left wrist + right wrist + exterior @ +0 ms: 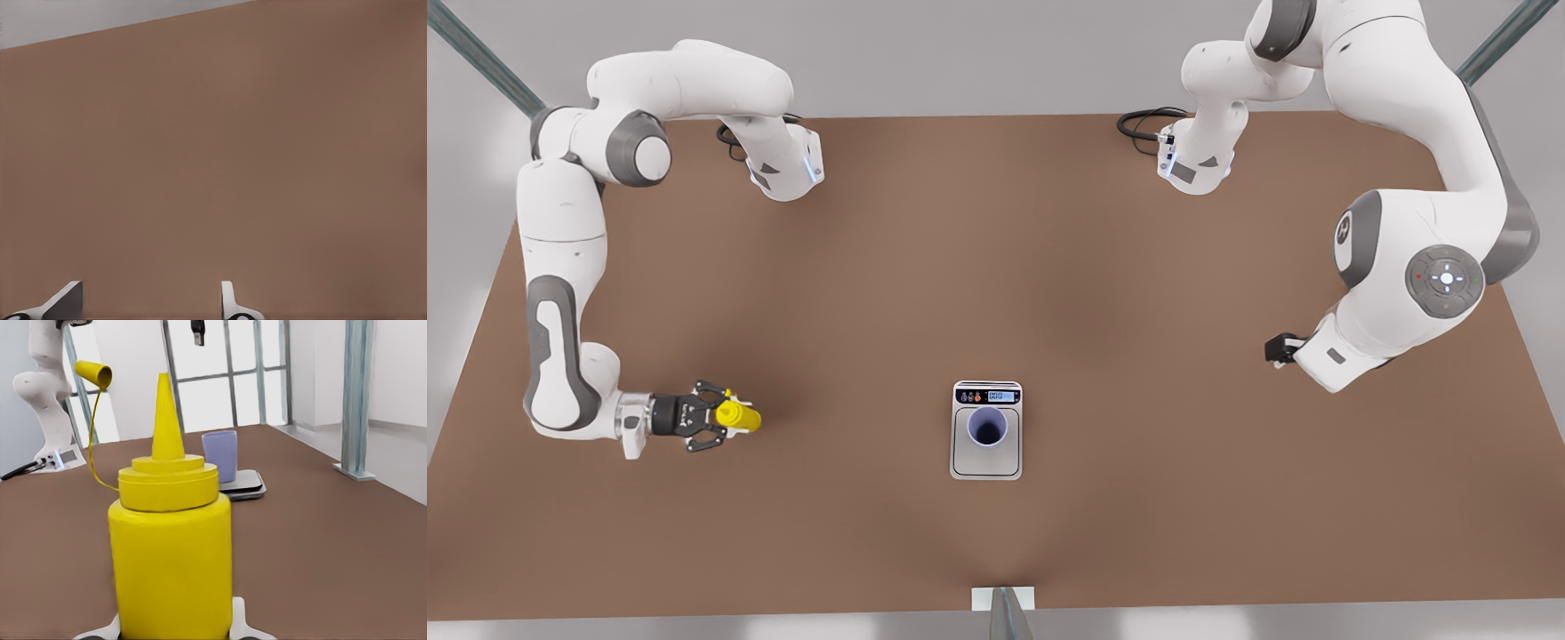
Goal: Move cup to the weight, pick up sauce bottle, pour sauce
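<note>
Brown table (1138, 293) carried everything. Left gripper (147, 303) waited over bare tabletop at front view's right, fingers spread. Weight (986, 458) lay centre, cup (987, 428) upright on its plate. Right gripper (716, 417) pinched sauce bottle (739, 416) at front view's left.

The lavender cup (987, 428) stands upright on the silver-grey plate of the weight (986, 460), close to its dark display strip. The weight lies flat on the brown surface (1138, 311). The yellow sauce bottle (170, 560) is held upright, well apart from them toward the front view's left; its small cap (93, 373) hangs open on a thin strap.
</note>
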